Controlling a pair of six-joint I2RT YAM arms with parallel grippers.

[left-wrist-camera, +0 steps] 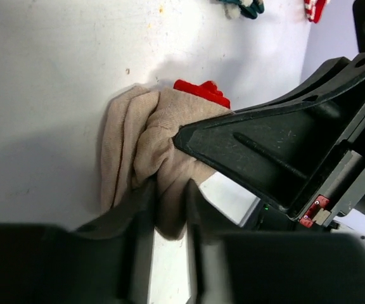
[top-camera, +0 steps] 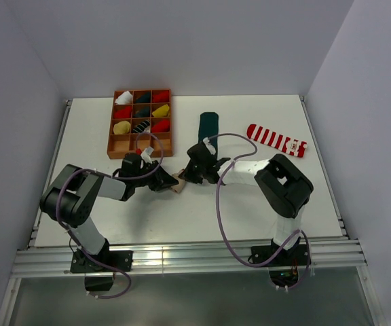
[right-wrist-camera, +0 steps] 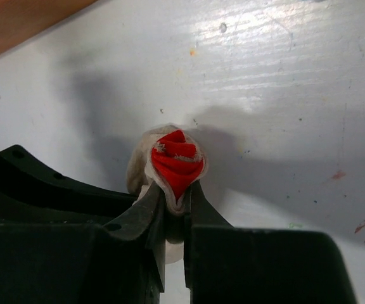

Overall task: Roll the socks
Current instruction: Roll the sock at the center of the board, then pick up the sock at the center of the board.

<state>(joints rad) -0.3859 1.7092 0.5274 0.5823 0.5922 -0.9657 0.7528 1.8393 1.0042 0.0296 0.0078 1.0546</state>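
Observation:
The beige sock with the red toe (top-camera: 179, 183) is bunched into a roll on the table between both grippers. My left gripper (top-camera: 168, 182) is opening at its beige end (left-wrist-camera: 163, 183). My right gripper (top-camera: 191, 175) is shut on the other end, where red cloth (right-wrist-camera: 177, 163) sits rolled inside beige; its arm shows in the left wrist view (left-wrist-camera: 284, 152). The dark green sock (top-camera: 208, 127) lies flat behind the right gripper. The red-and-white striped sock (top-camera: 275, 140) lies flat at the back right.
An orange divided box (top-camera: 140, 144) stands at the back left, holding rolled bundles in white, red, yellow and dark colours. Its corner shows in the right wrist view (right-wrist-camera: 18, 22). The table's white edge and metal rails run along the near side.

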